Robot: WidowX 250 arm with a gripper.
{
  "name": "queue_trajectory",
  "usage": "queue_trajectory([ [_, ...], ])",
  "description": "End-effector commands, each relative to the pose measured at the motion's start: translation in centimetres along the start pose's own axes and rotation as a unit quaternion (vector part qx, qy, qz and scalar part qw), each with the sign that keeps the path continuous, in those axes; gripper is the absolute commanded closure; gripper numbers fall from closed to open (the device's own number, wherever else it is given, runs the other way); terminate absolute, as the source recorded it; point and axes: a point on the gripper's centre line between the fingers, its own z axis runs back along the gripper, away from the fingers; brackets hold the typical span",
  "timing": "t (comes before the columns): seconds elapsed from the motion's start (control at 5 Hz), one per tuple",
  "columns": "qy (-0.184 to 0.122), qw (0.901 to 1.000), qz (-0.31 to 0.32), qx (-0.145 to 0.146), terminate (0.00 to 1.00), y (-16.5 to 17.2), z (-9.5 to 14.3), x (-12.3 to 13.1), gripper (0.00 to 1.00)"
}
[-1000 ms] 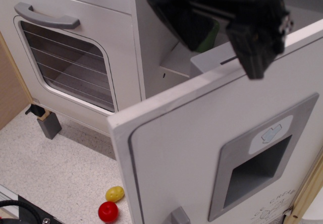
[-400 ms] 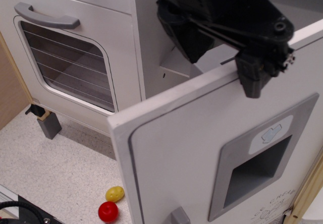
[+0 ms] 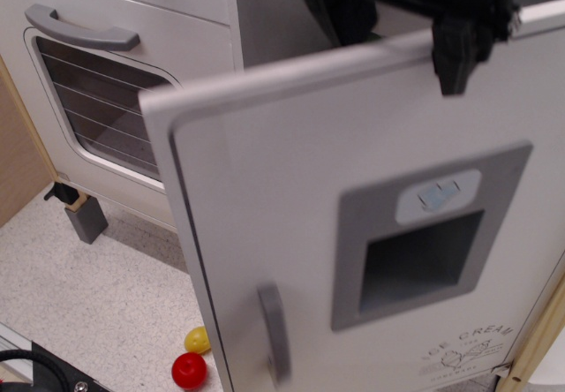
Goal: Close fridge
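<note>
Jaws (image 3: 455,52) — flat white fridge (image 3: 353,233) door

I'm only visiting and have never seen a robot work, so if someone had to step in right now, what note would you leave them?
Gripper: black, hooked over the top edge of the fridge door; whether it is open or shut cannot be told.
Fridge door: partly open, its free edge with the grey handle swung out in front of the oven door. The image is blurred.
Done: the gripper is at the door's top edge.
Left: push the door fully shut, then let go.
Floor: a yellow ball and a red ball lie below the door.
</note>
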Motion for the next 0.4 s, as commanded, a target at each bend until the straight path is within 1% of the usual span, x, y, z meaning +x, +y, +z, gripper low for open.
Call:
queue_trajectory([
  [0.0, -0.028, 0.9987, 0.036, 0.022, 0.0, 3.0, 1.0, 3.2, 0.0],
  [0.2, -0.049, 0.9981, 0.029, 0.022, 0.0, 2.9, 2.5, 2.7, 0.0],
])
